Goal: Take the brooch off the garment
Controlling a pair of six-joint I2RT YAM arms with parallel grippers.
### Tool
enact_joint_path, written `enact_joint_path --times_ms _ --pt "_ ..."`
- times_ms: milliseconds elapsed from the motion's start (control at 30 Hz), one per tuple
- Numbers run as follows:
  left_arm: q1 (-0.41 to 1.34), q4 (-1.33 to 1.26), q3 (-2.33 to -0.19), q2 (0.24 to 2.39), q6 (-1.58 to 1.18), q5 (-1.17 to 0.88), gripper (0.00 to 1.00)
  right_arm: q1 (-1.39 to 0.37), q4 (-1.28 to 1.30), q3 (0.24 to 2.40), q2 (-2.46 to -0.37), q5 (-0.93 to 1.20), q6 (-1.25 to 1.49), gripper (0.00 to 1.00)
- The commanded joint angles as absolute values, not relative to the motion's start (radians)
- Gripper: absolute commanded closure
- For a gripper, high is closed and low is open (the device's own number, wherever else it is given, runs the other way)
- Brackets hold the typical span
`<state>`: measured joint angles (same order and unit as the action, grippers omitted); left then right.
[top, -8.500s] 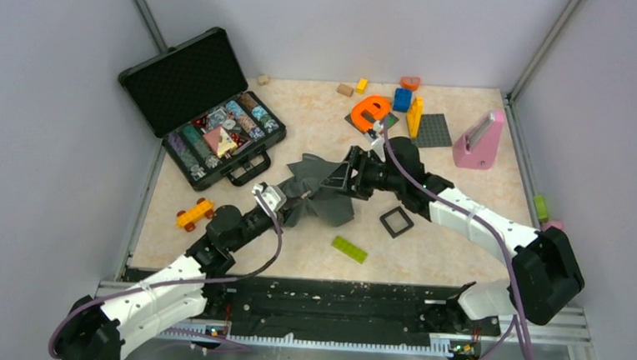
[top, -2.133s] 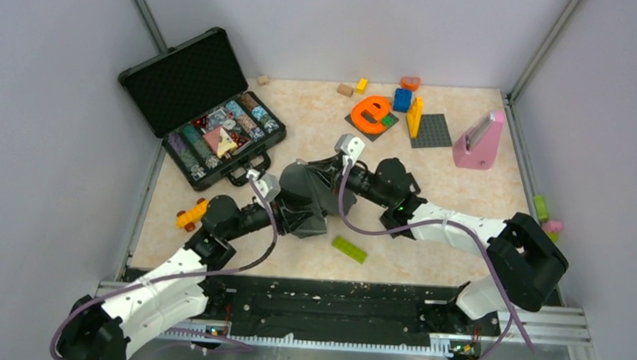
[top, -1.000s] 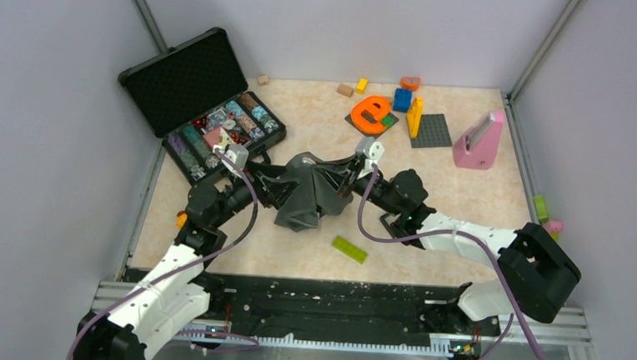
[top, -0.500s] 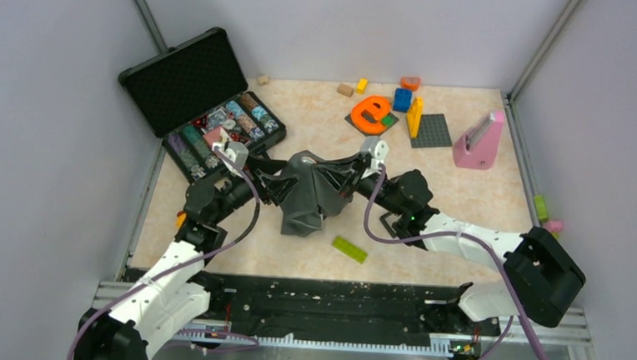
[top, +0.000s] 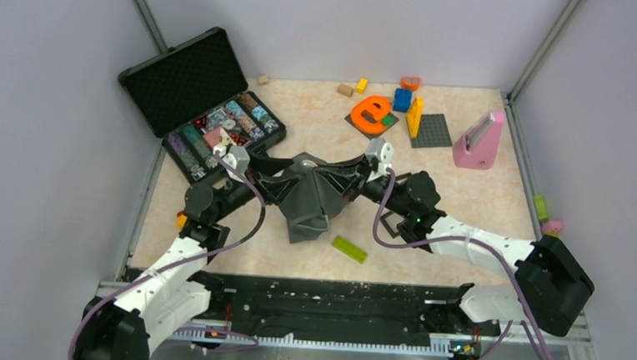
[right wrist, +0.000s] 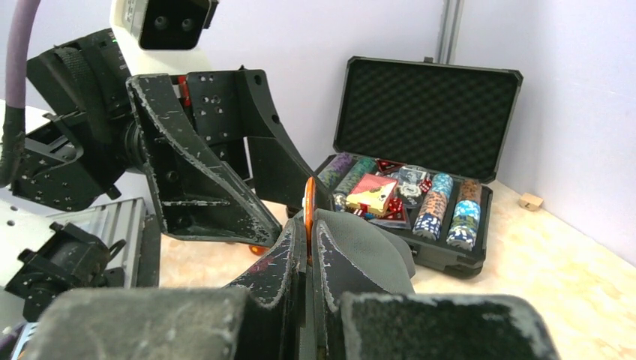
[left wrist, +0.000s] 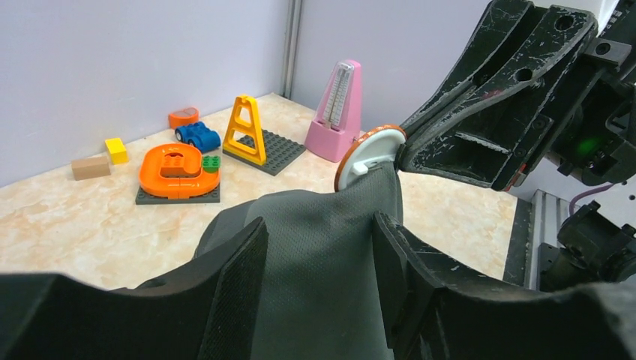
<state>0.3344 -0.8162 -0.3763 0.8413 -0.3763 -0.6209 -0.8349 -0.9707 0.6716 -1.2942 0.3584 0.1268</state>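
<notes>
The dark grey garment [top: 310,196] hangs lifted between my two grippers over the middle of the table. Its lower part droops toward the tabletop. The brooch [left wrist: 369,154] is a small round disc with an orange rim and a white back, sitting at the cloth's upper edge. My right gripper [right wrist: 308,225] is shut on the brooch [right wrist: 308,196], edge-on between its fingers. In the top view the right gripper [top: 350,175] meets the cloth from the right. My left gripper [left wrist: 319,232] has a wide fold of cloth filling the gap between its pads, on the garment's left side [top: 267,179].
An open black case [top: 210,115] of chips stands at the back left. An orange letter toy [top: 371,112], a grey baseplate [top: 432,130] and a pink metronome [top: 478,140] sit at the back right. A green brick [top: 349,249] and a black square frame [top: 392,224] lie near the garment.
The garment has been lifted higher between the arms. The right gripper has risen with the brooch. The left jaws have widened on the cloth.
</notes>
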Motion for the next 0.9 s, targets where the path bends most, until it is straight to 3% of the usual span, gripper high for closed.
enact_joint_path --times_ms 0,133,367,867 --pt "0.328 -0.882 -0.385 0.847 -0.335 -0.635 0.43 -0.833 -0.989 0.700 -1.257 0.410 0.129 1.00" --pt "0.328 -0.865 -0.389 0.822 -0.324 -0.618 0.43 -0.833 -0.971 0.704 -1.255 0.401 0.123 1.00" --pt "0.328 -0.584 -0.452 0.744 -0.222 -0.440 0.44 -0.831 -0.888 0.699 -1.219 0.349 0.094 1.00" --pt "0.328 -0.711 -0.486 0.868 -0.128 -0.657 0.45 -0.822 -0.864 0.700 -1.183 0.418 0.095 1.00"
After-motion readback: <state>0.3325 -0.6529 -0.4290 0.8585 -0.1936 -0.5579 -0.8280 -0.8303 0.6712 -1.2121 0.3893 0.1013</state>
